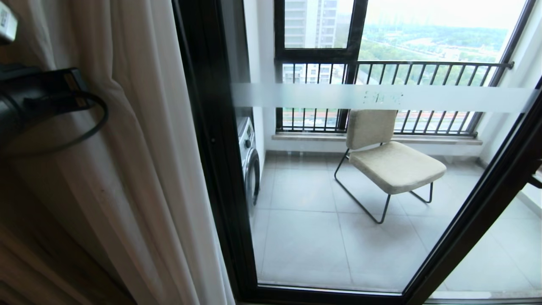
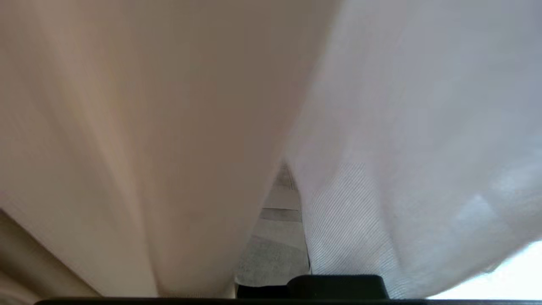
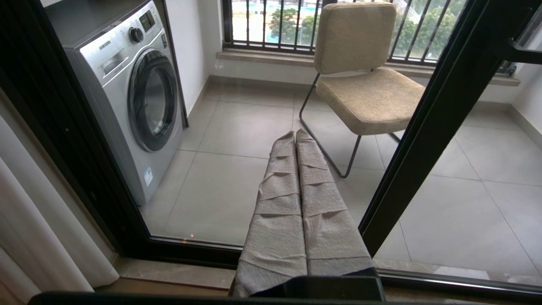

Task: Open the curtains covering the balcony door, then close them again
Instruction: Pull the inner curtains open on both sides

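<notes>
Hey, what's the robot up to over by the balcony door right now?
The left gripper is shut among the curtains, which are bunched at the left of the balcony door, so the glass is uncovered. The right gripper is shut on nothing, pointing at the glass. A chair and washing machine stand outside.

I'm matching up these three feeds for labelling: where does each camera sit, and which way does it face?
Head: high up, looking down through the balcony door; left arm against the curtains.
Left wrist: buried in the curtains; wrapped left gripper.
Right wrist: low, facing the door; shut right gripper.
Head and right wrist share chair, washing machine.
</notes>
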Motion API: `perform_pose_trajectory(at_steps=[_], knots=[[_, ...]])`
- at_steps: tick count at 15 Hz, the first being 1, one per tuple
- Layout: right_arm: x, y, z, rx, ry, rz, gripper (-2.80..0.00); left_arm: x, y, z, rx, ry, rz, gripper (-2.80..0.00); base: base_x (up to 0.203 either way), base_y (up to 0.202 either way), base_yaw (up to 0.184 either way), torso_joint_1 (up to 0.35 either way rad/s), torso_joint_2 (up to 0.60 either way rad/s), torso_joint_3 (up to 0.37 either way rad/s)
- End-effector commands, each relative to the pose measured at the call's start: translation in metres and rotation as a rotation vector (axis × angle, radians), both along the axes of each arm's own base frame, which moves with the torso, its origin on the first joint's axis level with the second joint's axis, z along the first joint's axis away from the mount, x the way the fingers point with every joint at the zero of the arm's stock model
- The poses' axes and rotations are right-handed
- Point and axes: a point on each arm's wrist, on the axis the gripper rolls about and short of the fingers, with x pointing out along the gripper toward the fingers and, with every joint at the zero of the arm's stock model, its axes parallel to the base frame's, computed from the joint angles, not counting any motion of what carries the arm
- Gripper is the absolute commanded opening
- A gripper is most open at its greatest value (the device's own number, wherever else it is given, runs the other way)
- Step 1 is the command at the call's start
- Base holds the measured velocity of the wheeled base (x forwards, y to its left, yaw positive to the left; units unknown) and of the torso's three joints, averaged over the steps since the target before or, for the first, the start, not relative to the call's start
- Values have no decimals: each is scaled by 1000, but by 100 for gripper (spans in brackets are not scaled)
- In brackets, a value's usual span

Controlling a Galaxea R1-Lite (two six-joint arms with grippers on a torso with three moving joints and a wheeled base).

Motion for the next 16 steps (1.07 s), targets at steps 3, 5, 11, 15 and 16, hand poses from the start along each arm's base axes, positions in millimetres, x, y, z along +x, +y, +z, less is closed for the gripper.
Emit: perform_pose_trajectory(at_steps=[3,5,11,15,16], knots=[[0,0,0,-1,0,1,-280,1,1,7,-4,-25,6,-280,0,0,0,0,0,0],[0,0,0,-1,0,1,-280,4,11,11,-10,-41,54,-280,0,0,0,0,0,0],[0,0,0,-1,0,1,-280,26,60,25,-117,-105,255,-280,0,0,0,0,0,0],[0,0,0,-1,0,1,-280,41,102,27,-193,-142,395,-280,0,0,0,0,0,0],[0,0,0,-1,-1,1,-280,44,115,26,-211,-150,437,-280,0,0,0,0,0,0]])
